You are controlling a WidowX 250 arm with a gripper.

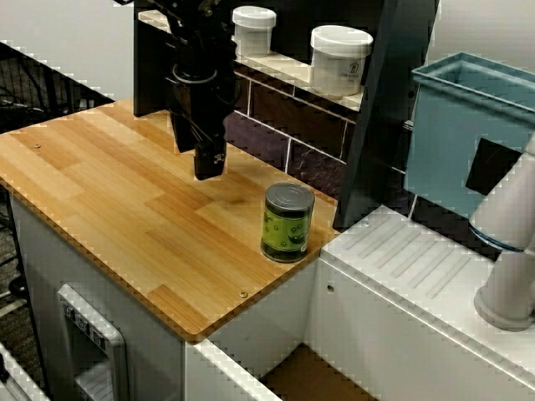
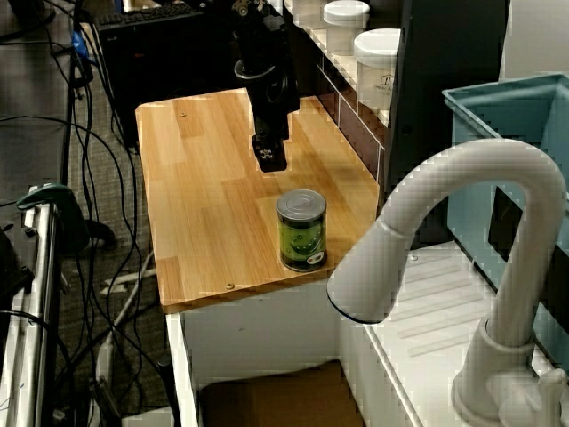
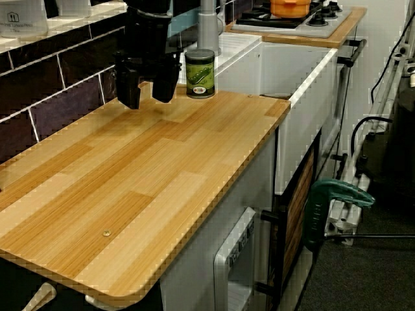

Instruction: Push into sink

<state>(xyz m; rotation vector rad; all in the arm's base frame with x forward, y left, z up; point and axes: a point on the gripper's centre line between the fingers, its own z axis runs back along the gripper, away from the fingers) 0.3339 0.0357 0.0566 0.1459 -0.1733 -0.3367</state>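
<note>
A green can (image 1: pixel 288 221) with a silver lid stands upright on the wooden counter (image 1: pixel 109 192), near its corner beside the sink (image 1: pixel 318 380). Only a patch of the sink's brown bottom and white rim shows in this view. My black gripper (image 1: pixel 209 167) hovers just above the counter, behind and left of the can and apart from it. In the side view the gripper (image 3: pixel 146 96) is open, its fingers (image 3: pixel 128 91) spread with nothing between them, and the can (image 3: pixel 200 73) stands beyond it toward the sink (image 3: pixel 316 68). From the overhead view, the can (image 2: pixel 302 229) sits between the gripper (image 2: pixel 270 160) and the sink (image 2: pixel 267 400).
A white faucet (image 2: pixel 480 222) arches over the sink. A white ribbed draining surface (image 1: pixel 418 259) and a light blue tub (image 1: pixel 468 142) lie to the right. White jars (image 1: pixel 338 58) stand on the tiled ledge behind. A stove with an orange pot (image 3: pixel 292 6) is beyond.
</note>
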